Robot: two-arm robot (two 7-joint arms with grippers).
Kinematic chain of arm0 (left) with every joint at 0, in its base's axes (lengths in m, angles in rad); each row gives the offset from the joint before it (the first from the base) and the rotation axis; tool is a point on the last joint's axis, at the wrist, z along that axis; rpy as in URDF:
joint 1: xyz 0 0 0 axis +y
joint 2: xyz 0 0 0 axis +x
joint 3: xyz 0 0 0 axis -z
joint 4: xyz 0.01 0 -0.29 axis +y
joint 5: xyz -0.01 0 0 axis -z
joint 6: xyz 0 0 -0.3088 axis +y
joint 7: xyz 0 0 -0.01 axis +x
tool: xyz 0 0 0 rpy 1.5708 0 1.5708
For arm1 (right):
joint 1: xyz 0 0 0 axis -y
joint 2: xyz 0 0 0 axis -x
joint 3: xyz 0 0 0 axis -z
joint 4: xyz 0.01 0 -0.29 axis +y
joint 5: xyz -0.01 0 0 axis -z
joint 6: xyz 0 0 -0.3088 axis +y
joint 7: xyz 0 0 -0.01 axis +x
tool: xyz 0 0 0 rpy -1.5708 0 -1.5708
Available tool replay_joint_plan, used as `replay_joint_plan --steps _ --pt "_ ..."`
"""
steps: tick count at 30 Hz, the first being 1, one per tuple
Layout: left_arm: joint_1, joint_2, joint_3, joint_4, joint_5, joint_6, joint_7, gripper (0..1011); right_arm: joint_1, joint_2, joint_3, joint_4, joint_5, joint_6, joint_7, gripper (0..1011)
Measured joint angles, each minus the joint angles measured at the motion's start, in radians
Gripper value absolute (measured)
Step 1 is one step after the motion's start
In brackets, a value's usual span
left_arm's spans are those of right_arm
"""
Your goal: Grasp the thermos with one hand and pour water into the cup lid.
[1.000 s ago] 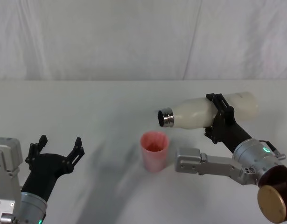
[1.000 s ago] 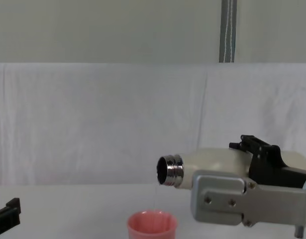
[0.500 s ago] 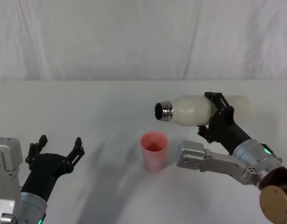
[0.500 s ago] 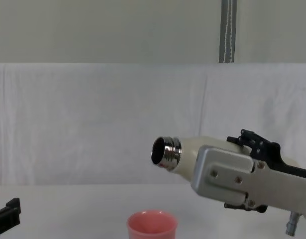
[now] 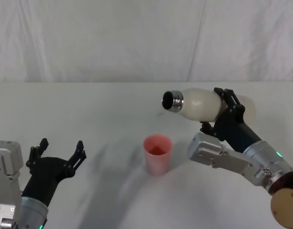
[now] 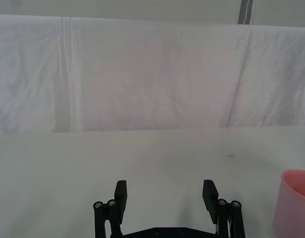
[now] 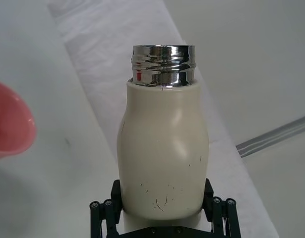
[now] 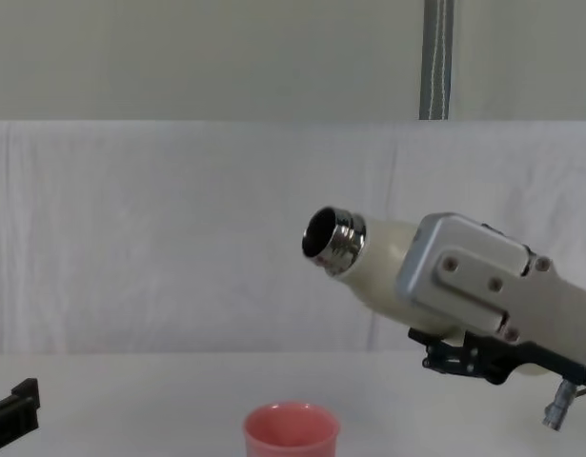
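Right claw (image 5: 217, 114) clamps the thermos (image 5: 199, 104) mid-body, neck tipped up above the cup lid (image 5: 157, 153) on the bench – left claw (image 5: 58, 151) wide, idle – prob. any drip off the neck misses it.

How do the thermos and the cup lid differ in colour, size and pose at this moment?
The thermos is cream-white with a shiny steel neck; the cup lid is pink. The thermos is much taller than the short cup lid. The thermos is held tilted in the air by the right pincer, mouth raised toward the left, while the cup lid stands upright on the table. Both are round and open-mouthed. The left pincer rests open, apart from both.
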Motion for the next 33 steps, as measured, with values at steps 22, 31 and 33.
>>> replay_joint_plan --steps 22,31,33 --pt "0.0 0.0 0.0 0.0 0.0 0.0 0.0 1001 -0.076 -0.12 0.197 0.005 0.417 -0.111 0.021 951" --pt "0.0 0.0 0.0 0.0 0.0 0.0 0.0 1001 -0.093 -0.156 0.256 0.013 0.545 -0.119 0.049 951" --pt "0.0 0.0 0.0 0.0 0.0 0.0 0.0 1001 -0.096 -0.161 0.266 0.013 0.562 -0.119 0.05 951"
